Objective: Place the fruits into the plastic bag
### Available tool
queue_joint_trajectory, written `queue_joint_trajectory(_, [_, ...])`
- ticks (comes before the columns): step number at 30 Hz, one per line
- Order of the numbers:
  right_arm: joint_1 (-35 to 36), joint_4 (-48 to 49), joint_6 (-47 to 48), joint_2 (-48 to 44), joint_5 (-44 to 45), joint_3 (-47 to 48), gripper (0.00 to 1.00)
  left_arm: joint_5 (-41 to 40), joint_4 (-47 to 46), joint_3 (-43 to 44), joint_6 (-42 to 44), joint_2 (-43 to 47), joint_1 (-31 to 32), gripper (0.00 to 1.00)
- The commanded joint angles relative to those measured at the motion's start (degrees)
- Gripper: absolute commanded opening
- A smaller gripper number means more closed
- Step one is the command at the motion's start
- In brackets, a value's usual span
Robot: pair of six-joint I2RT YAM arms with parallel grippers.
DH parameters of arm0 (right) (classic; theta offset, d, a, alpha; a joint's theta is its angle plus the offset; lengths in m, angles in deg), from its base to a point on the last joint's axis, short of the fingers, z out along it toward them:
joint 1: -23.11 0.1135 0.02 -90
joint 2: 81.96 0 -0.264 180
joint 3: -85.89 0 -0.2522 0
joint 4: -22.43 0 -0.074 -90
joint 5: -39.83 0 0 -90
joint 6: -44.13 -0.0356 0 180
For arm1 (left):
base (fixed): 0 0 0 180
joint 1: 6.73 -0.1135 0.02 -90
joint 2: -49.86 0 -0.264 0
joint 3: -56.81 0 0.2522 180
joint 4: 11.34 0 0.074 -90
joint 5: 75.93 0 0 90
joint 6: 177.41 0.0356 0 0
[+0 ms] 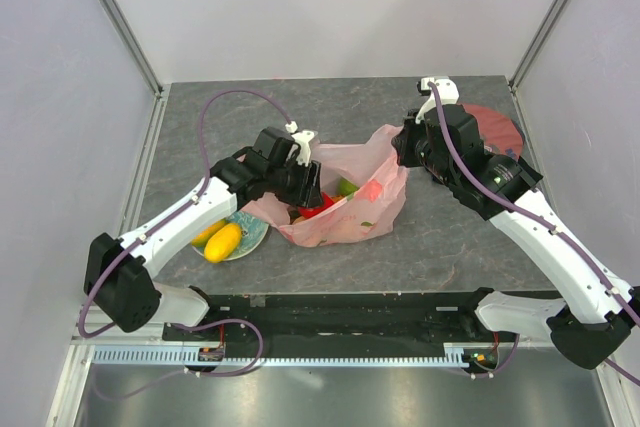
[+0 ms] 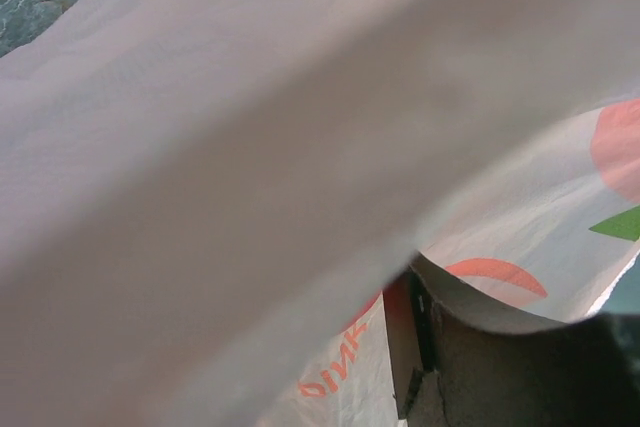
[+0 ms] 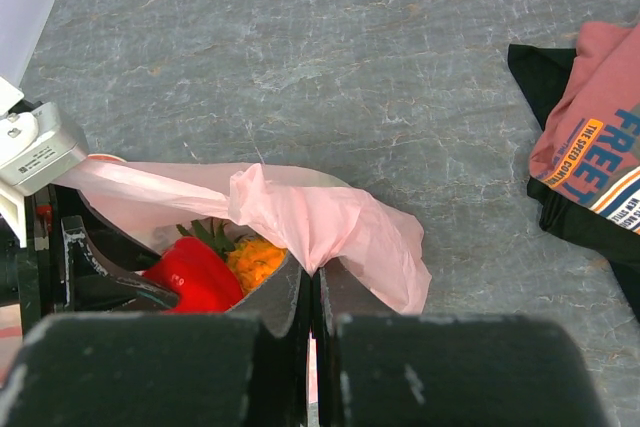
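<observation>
The pale-pink plastic bag [image 1: 365, 202] lies mid-table with its mouth open toward the left. My right gripper [image 1: 405, 147] is shut on the bag's rim [image 3: 300, 217] and holds it up. My left gripper [image 1: 305, 187] reaches into the bag's mouth and opens at the red pepper piece [image 3: 195, 272], which also shows in the top view [image 1: 316, 209]. The bag's film [image 2: 250, 147] covers most of the left wrist view; only one finger [image 2: 500, 367] shows. The orange pineapple [image 3: 255, 259] and a green round fruit [image 1: 347, 187] lie inside the bag. Two yellow fruits [image 1: 222, 242] rest on the plate [image 1: 255, 235].
The plate sits to the left of the bag, under my left arm. A folded dark-red printed T-shirt [image 1: 497, 127] lies at the back right, behind my right arm, and shows in the right wrist view [image 3: 585, 157]. White walls enclose the table.
</observation>
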Motion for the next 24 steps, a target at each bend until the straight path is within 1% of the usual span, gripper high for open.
queue_joint_trajectory(1, [-0.17,0.41,-0.37,-0.30,0.54,2.43,0.00,0.87,-0.73,1.84,-0.14,-0.60,0.23,0.63])
queue_joint_trajectory(2, [-0.25,0.41,-0.29,-0.21,0.63,2.43,0.00,1.14,-0.73,2.37,-0.06,-0.51,0.23,0.65])
queue_joint_trajectory(3, [-0.17,0.41,-0.29,-0.12,0.54,2.43,0.00,1.14,-0.73,2.55,-0.06,-0.43,0.23,0.70])
queue_joint_trajectory(7, [-0.25,0.41,-0.29,-0.12,0.63,2.34,0.00,1.23,-0.64,3.69,-0.14,0.10,0.23,0.78])
queue_joint_trajectory(9, [-0.17,0.41,-0.37,-0.03,0.54,2.34,0.00,1.49,-0.73,4.22,-0.23,0.45,0.23,0.80])
queue_joint_trajectory(15, [-0.17,0.32,-0.55,-0.12,0.45,2.25,0.00,3.16,-1.08,7.64,-1.99,1.59,0.23,0.81])
queue_joint_trajectory(18, [-0.17,0.41,-0.46,-0.12,0.71,2.34,0.00,4.21,-2.92,9.40,-3.04,2.91,0.23,0.82])
queue_joint_trajectory(24, [-0.17,0.32,-0.46,-0.12,0.54,2.25,0.00,10.97,-4.95,14.58,-4.19,4.14,0.14,0.84])
